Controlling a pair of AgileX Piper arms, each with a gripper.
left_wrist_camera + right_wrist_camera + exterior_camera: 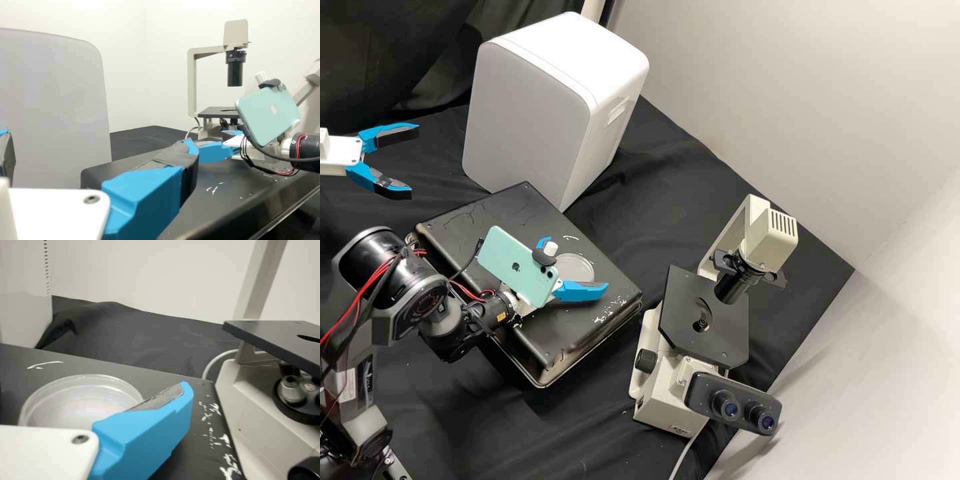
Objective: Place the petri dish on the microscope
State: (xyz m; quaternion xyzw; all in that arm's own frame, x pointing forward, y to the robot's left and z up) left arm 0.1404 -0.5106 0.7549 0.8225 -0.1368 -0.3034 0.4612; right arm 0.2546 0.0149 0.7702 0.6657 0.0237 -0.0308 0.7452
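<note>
- Two tools show in the high view. The left tool [413,161] hangs at the far left above the desk [667,193], well apart from the dish. Its blue fingers are spread wide with nothing between them.
- The right tool [575,264] sits low over the tray [513,213]. Its fingers are parted, one on each side of the dish [581,270]. I cannot tell whether either pad touches the rim.
- The dish is clear and round, and lies flat on the tray, on the half nearer the microscope [667,380]. In the right wrist view it [75,400] lies just beside the inner face of one blue finger [150,425].
- The tray is black and flecked with white scuffs. It lies on the desk between the white box [547,113] and the microscope, with its far corner just beside the box.
- The microscope stands just beside the tray's right edge. Its black stage [707,320] sits under the lens housing and higher than the tray top. The eyepieces [747,410] are at its near end.
- A mint phone [517,267] is clamped on the right arm just behind the tool, with red and black wires running back along the arm.
- The left wrist view looks past its own finger [150,195] across the tray to the right tool and the microscope beyond.
</note>
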